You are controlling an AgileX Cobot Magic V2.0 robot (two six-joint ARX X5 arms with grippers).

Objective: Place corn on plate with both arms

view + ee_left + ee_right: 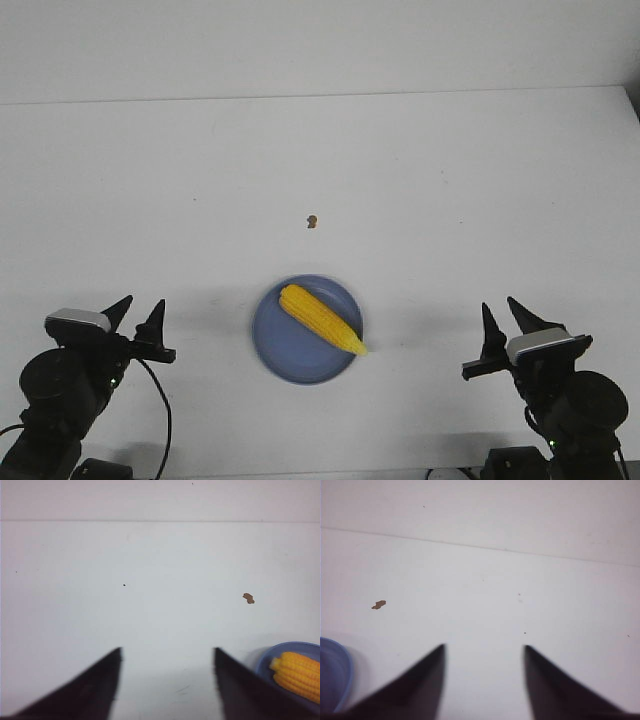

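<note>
The yellow corn (319,317) lies diagonally on the blue-lavender plate (283,344) at the table's front middle, its pointed end over the plate's right rim. My left gripper (141,307) is open and empty at the front left, well apart from the plate. My right gripper (506,312) is open and empty at the front right. In the left wrist view the gripper (167,651) is over bare table, with the corn (297,674) and plate (267,661) at the edge. In the right wrist view the gripper (484,647) is over bare table, with the plate's rim (346,672) showing.
A tiny brown speck (312,221) lies on the white table beyond the plate; it also shows in the left wrist view (248,598) and the right wrist view (378,604). The table's far edge meets a white wall.
</note>
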